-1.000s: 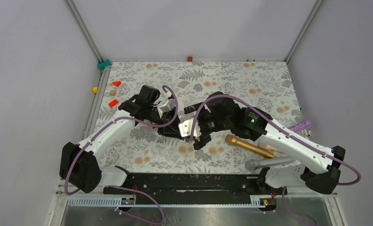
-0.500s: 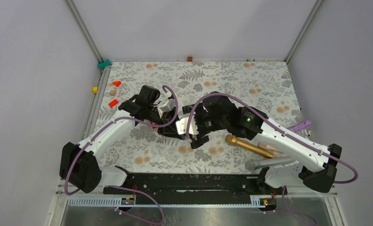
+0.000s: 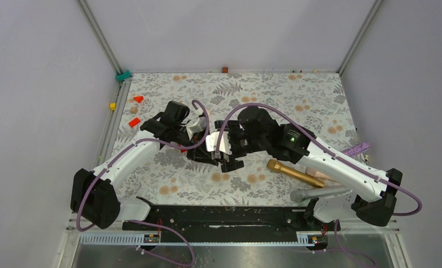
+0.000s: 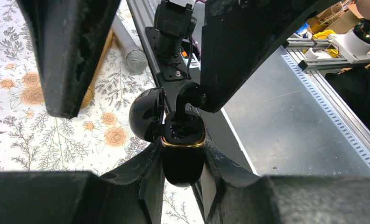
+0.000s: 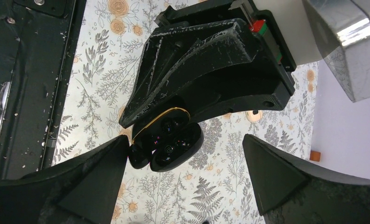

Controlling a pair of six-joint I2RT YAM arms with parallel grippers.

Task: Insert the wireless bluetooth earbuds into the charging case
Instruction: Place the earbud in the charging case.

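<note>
My left gripper (image 4: 183,157) is shut on the charging case (image 4: 183,170), a glossy black shell with a gold rim, held off the table with its lid (image 4: 145,114) swung open. One black earbud (image 4: 191,94) stands in the case, stem down and round head sticking up, touching one finger of my right gripper. That right gripper (image 5: 184,140) is open wide, one finger on each side of the case (image 5: 167,142). From the right wrist I see only dark glossy shapes in the wells. Seen from above, the left gripper (image 3: 199,152) and right gripper (image 3: 229,152) meet mid-table and hide the case.
A gold microphone (image 3: 294,173) and a grey microphone (image 3: 319,194) lie at the front right. Two red pieces (image 3: 134,121) and a yellow cube (image 3: 113,106) sit at the left edge. A purple strip (image 3: 356,149) lies at the right edge.
My right arm has turned slightly, keeping its open fingers over the case held by the left gripper. The left arm has stayed in place.
</note>
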